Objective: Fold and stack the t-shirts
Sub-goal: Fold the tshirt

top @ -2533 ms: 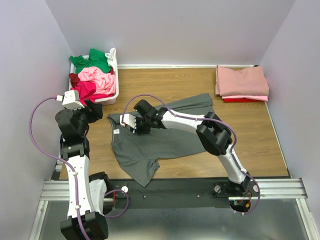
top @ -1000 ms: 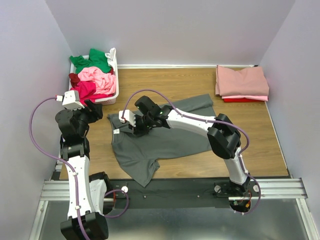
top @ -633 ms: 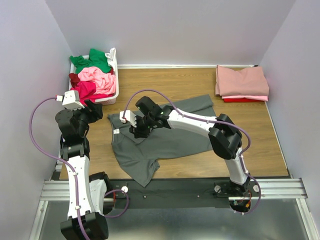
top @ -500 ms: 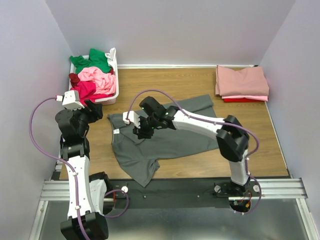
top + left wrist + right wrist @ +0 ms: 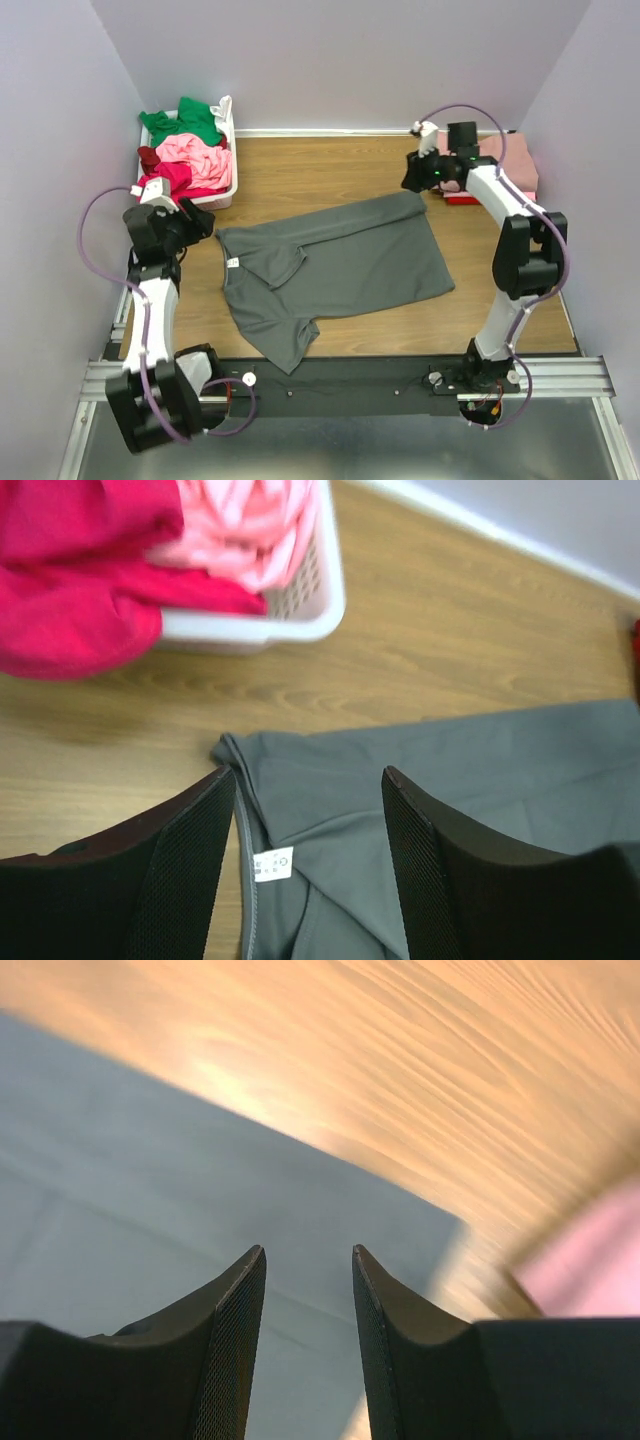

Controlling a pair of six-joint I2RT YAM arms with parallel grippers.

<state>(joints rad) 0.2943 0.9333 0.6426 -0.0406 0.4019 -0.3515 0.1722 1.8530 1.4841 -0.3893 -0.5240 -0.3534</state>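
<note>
Both stand open and empty. The dark grey t-shirt (image 5: 335, 265) lies spread on the table (image 5: 330, 165), collar beneath the left jaws, hem corner near the right jaws. An uneven pinch could bunch it.

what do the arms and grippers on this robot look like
The left arm and right arm are white links joined by bulky black joints; a thin purple cable loops loosely along each. A small white housing sits at each wrist. The left gripper and right gripper each have two black fingers with mesh-textured inner faces, tapering to curved tips.
</note>
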